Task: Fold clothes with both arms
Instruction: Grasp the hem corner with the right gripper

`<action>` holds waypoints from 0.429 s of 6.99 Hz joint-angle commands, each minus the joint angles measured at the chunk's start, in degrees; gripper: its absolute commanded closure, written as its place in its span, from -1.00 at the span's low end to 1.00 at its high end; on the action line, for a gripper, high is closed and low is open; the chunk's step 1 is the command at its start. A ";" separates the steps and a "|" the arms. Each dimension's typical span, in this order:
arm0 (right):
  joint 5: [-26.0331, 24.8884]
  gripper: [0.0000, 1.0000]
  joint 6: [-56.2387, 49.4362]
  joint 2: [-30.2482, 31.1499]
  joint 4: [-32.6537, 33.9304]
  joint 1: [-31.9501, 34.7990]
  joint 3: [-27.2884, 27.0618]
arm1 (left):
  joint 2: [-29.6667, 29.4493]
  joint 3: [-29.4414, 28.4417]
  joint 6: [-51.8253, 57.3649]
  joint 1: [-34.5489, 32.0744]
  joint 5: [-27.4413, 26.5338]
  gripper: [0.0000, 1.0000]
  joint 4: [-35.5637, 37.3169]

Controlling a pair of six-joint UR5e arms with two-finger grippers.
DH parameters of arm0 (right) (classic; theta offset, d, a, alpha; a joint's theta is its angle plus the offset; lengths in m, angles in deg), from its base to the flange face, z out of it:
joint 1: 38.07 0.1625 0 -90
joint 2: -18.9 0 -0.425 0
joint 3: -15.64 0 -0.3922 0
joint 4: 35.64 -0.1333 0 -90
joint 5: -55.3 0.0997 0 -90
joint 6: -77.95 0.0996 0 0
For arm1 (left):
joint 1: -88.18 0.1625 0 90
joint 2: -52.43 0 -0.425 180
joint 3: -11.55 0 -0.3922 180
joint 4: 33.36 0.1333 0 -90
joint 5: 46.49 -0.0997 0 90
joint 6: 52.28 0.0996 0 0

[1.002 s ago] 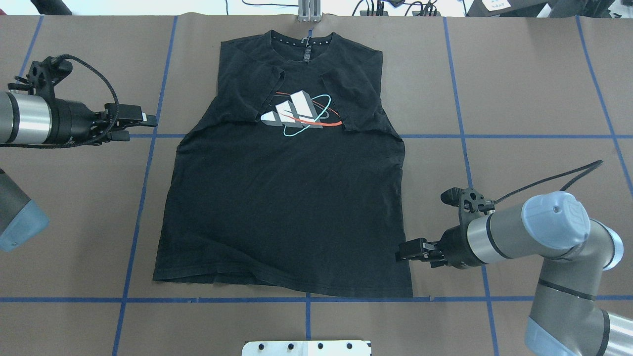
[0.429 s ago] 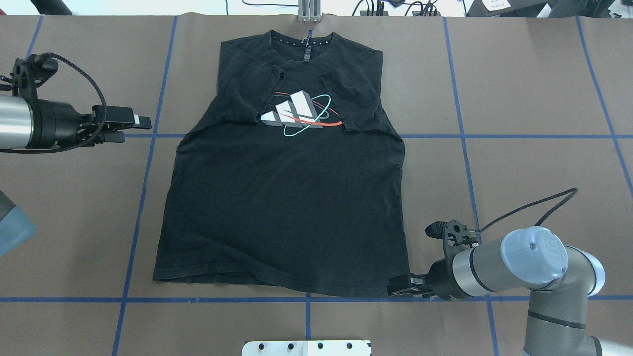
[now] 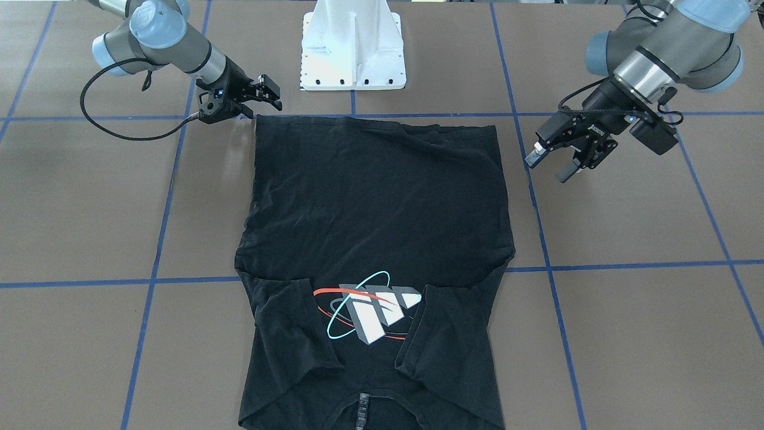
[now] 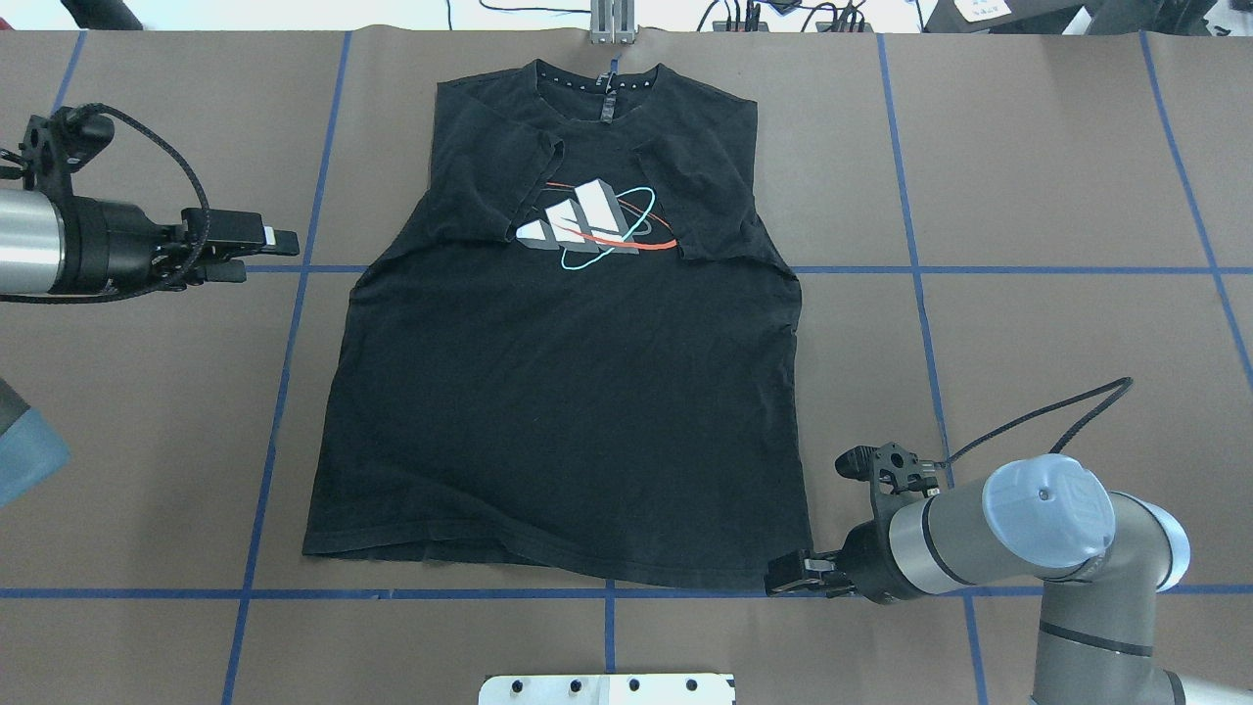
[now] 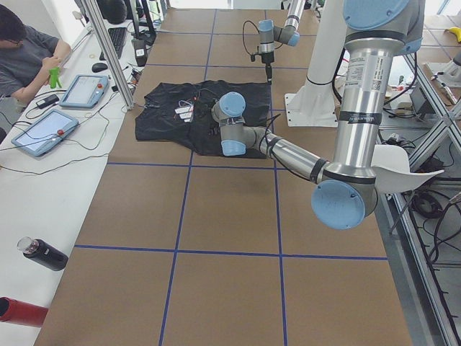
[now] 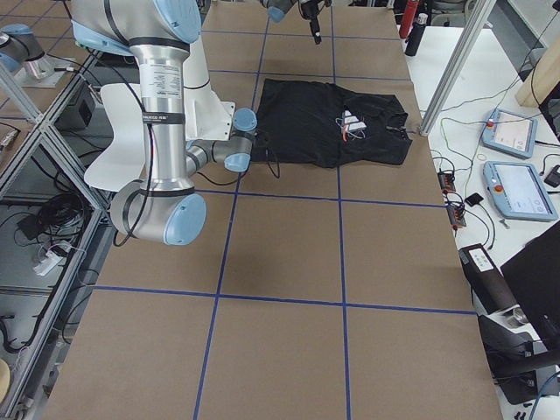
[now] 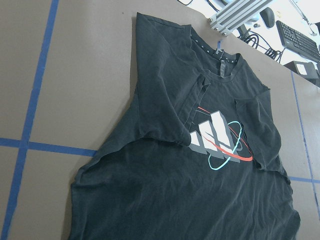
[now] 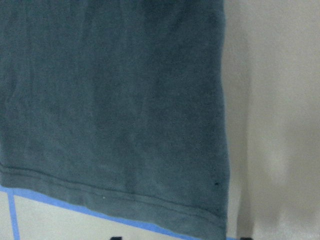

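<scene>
On the table (image 4: 1028,196) the T-shirt (image 4: 568,411) was laid flat; the right gripper (image 4: 785,584) was set, jaws parted, at its hem corner, apparently for grasping, while the left gripper (image 4: 269,257) was held parted well aside.

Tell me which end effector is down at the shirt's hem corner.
The right end effector, at the T-shirt's hem corner; the left end effector sits apart.
</scene>
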 commanded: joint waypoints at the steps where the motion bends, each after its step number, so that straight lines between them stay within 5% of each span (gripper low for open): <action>1: 0.53 -0.63 0.00 0.06 0.08 0.13 0.16 | 0.00 -0.07 0.00 0.04 -0.08 -1.00 -0.01; 3: 1.06 -0.63 0.00 0.24 0.17 0.22 0.25 | 0.00 -0.07 0.00 -0.05 -0.08 -1.00 -0.01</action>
